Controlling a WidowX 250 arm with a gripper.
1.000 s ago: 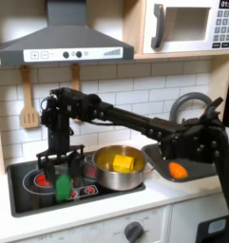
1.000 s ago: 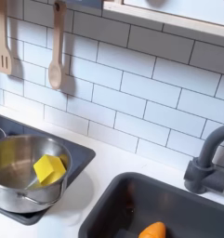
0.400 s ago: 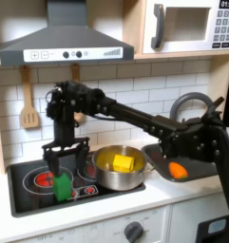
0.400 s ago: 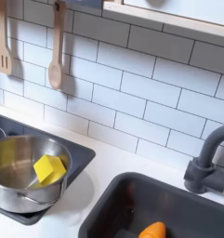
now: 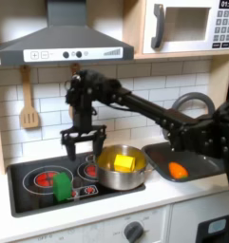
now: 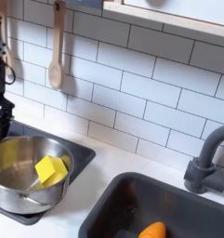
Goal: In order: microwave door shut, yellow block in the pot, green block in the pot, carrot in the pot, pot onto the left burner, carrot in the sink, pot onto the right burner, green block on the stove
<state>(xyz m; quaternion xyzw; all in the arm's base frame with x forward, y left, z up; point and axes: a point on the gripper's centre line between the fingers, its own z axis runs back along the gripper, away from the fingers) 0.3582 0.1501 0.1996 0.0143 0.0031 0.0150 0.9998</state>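
The microwave door is closed. The pot sits on the right part of the stove in the first exterior view, with the yellow block inside it. The carrot lies in the sink. The green block stands upright on the stove, near its front edge, well apart from the pot on the first exterior view's left.

Judgement: the green block's placement appears made, so the step in hand is the next one, at its start. The gripper hangs above the stove between the green block and the pot, jaws spread and holding nothing. The next move calls for the arm to reach over the pot and grasp the yellow block without brushing the pot rim.

In the first exterior view the whole counter is covered: microwave, stove, green block and gripper together. The second exterior view looks closer into the pot and confirms that only the yellow block lies in it; it also shows the carrot at the front of the sink, away from the faucet.
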